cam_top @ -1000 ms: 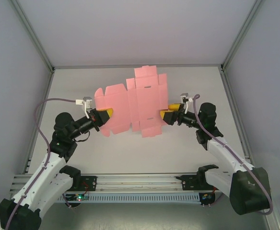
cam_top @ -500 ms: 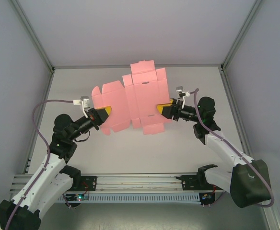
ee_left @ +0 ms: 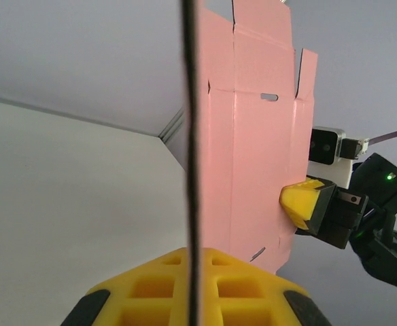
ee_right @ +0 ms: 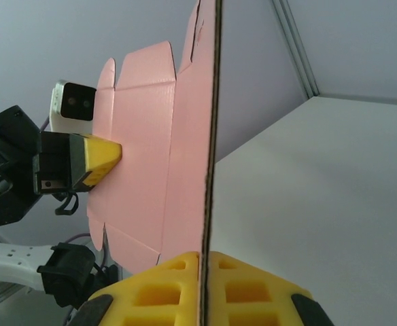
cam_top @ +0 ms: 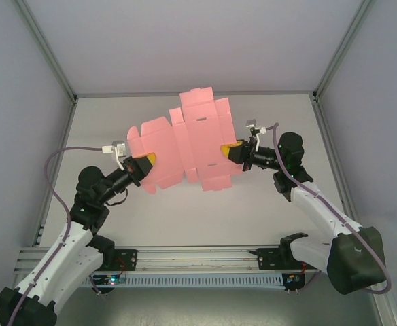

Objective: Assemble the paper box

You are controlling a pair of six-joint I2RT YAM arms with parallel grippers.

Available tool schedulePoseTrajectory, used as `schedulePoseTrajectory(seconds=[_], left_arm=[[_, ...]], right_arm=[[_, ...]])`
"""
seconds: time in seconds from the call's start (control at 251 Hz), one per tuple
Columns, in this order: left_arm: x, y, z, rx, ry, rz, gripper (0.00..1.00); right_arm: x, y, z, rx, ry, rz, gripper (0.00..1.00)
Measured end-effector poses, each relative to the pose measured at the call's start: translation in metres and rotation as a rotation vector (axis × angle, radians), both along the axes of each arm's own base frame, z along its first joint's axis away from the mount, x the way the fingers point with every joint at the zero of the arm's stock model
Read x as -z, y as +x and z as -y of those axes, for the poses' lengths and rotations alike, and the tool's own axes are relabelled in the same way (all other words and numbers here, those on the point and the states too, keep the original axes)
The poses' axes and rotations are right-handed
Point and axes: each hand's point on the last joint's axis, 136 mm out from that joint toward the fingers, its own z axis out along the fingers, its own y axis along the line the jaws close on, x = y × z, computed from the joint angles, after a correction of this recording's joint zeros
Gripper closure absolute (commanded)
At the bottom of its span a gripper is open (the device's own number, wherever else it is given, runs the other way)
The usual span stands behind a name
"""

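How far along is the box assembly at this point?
Early. Done: the paper box is picked up, apparently off the table. In hand: the left gripper and right gripper each pinch an opposite edge, holding it spread flat. Left: every fold; no walls are raised yet.

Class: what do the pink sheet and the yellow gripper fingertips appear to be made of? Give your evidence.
The paper box: probably thin matte card; creased, die-cut, a mere line edge-on. The fingertips: likely moulded plastic or rubber, matte yellow with gridded recesses.
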Motion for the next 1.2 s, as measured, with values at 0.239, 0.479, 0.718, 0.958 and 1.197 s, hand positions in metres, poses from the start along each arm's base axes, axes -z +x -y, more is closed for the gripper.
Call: schedulePoseTrajectory(seconds=[0.239, 0.479, 0.718, 0.958, 1.197], left_arm=[[0.042, 0.010, -0.025, -0.172, 0.104, -0.167, 0.00], [0.038, 0.004, -0.057, -0.325, 0.260, -0.201, 0.00], [0.013, -0.002, -0.043, -0.226, 0.345, -0.050, 0.00], [0.008, -0.012, -0.004, 0.038, 0.383, 0.077, 0.00], [-0.008, -0.009, 0.019, 0.194, 0.421, 0.198, 0.00]], right_arm=[[-0.004, 0.007, 0.003, 0.039, -0.118, 0.030, 1.00], [-0.021, -0.001, 0.005, -0.014, -0.330, 0.161, 1.00], [-0.022, -0.035, -0.006, -0.221, -0.597, 0.352, 1.00], [0.002, -0.034, -0.006, -0.420, -0.817, 0.353, 1.00], [0.035, -0.027, -0.020, -0.631, -0.932, 0.331, 1.00]])
